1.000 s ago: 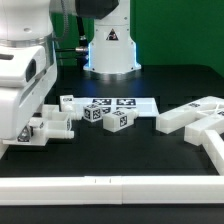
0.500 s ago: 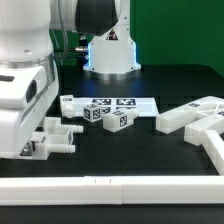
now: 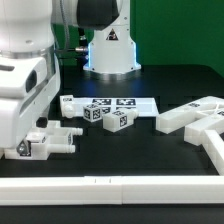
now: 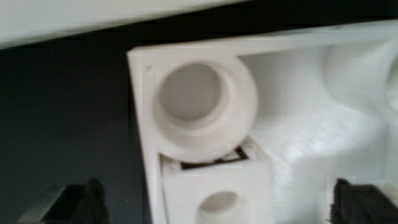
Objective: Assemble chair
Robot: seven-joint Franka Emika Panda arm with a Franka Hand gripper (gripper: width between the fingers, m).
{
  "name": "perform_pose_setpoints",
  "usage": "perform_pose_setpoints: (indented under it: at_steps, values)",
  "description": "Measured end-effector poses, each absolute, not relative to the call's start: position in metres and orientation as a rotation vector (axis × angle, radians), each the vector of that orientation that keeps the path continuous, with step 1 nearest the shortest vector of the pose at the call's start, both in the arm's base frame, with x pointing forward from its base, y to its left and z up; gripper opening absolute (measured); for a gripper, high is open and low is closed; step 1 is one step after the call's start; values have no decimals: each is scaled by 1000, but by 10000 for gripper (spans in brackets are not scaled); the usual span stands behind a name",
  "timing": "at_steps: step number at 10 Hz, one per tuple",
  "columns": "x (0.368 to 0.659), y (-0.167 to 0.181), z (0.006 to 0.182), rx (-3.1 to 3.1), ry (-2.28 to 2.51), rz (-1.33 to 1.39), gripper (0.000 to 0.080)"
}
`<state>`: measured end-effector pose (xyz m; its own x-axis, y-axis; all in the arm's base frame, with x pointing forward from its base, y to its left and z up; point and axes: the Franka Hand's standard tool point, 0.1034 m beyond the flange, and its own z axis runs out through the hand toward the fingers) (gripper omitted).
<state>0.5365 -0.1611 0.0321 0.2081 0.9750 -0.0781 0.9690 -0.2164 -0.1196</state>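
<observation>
A white chair part point(image 3: 52, 140) with round holes lies on the black table at the exterior view's left, just below the arm's big white body, which hides all but the fingertips of my gripper there. In the wrist view the same part point(image 4: 214, 110) fills the picture, showing one large round socket and a smaller hole. My gripper point(image 4: 217, 205) is open: one dark finger point(image 4: 80, 203) and the other point(image 4: 359, 203) stand off either side of the part, and neither touches it. More white chair parts point(image 3: 195, 115) lie at the exterior view's right.
The marker board point(image 3: 125, 102) lies mid-table, with small tagged white blocks point(image 3: 95, 113) point(image 3: 119, 121) point(image 3: 68, 103) on or beside it. A white border rail point(image 3: 110, 183) runs along the front and another point(image 3: 212, 150) along the right. The robot base point(image 3: 110, 45) stands at the back.
The arm and the white part under it have come lower and nearer the front rail. Over the last half second the part has stayed almost still, but the arm has risen a little.
</observation>
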Motion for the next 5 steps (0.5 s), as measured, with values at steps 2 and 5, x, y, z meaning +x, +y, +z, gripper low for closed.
perform_pose_setpoints:
  at_steps: [2,5]
  values:
    - [523,-163,39,-2426,-1926,193,648]
    - [519,-164,38,-2422,-1919,201,649]
